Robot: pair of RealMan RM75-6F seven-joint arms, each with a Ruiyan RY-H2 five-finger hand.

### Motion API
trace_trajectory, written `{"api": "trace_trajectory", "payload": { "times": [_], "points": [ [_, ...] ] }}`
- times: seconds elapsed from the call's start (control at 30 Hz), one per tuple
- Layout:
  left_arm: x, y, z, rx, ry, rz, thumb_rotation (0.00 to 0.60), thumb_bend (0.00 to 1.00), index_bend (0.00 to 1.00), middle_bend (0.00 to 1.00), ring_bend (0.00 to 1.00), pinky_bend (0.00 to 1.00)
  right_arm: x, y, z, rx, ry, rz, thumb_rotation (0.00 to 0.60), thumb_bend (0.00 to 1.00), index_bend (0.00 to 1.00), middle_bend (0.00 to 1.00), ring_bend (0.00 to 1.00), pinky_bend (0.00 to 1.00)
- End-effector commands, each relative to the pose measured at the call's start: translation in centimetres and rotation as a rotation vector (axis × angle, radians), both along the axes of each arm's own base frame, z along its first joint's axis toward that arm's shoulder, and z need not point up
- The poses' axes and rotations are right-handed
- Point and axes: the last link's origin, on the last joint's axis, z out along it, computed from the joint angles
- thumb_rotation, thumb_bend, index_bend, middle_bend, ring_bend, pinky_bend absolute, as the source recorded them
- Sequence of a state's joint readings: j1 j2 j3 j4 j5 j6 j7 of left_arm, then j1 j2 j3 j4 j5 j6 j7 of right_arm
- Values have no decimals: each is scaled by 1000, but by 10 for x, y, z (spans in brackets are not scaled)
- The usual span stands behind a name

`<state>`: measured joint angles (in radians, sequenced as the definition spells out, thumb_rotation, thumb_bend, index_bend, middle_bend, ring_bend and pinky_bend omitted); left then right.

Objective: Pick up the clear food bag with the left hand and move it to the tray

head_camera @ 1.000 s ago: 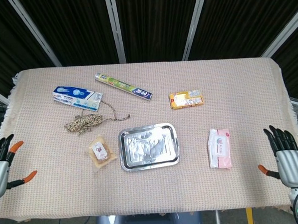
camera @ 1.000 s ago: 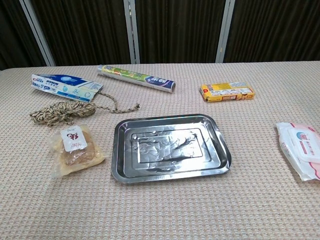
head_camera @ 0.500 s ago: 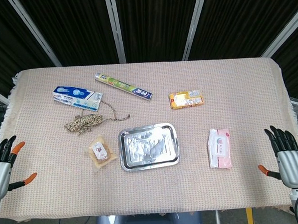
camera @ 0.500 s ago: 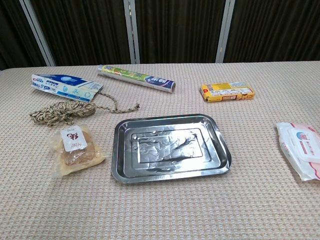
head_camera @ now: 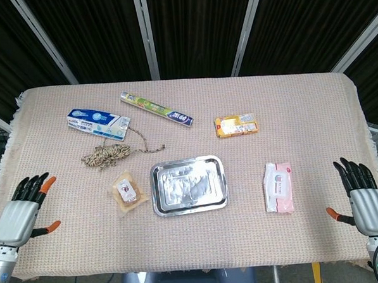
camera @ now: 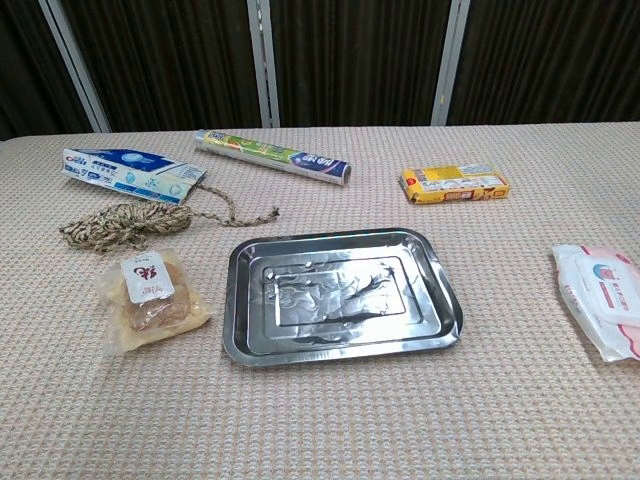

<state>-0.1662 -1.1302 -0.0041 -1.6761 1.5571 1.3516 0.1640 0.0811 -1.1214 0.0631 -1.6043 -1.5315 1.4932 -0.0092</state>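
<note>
Head view: your tray (head_camera: 190, 209) sits mid-table, bag (head_camera: 127, 192) lies flat just left of it, apart from it; left hand (head_camera: 20, 216) is over the near-left table edge, fingers spread, holding nothing; right hand (head_camera: 364, 199) is the same at the near-right edge

No legible text — printing on clear food bag (camera: 150, 297) label, blue box (camera: 130, 172), yellow pack (camera: 455, 184) too small.

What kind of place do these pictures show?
Probably a robot test bench, not a home: a table under a beige woven cloth, dark panels with metal bars behind, and unrelated goods laid apart around a shiny steel tray.
</note>
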Motion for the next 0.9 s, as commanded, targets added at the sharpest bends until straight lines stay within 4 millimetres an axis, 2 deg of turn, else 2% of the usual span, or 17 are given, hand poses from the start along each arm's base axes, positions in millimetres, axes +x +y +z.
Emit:
{"api": "trace_trajectory", "payload": {
  "times": [0.03,0.5,0.9],
  "points": [
    [13,13,-15,-72,-6,-46,542,56,69,0,0,0,0,0,0,0,1,-3,600,0,0,0,0,0],
    [57,59,-70,-299,38,-178,541,66,78,0,0,0,-3,7,3,-6,7,-29,600,0,0,0,0,0],
    [65,87,-104,-405,90,-117,539,79,81,0,0,0,-5,10,4,-14,6,-43,600,0,0,0,0,0]
  ]
}}
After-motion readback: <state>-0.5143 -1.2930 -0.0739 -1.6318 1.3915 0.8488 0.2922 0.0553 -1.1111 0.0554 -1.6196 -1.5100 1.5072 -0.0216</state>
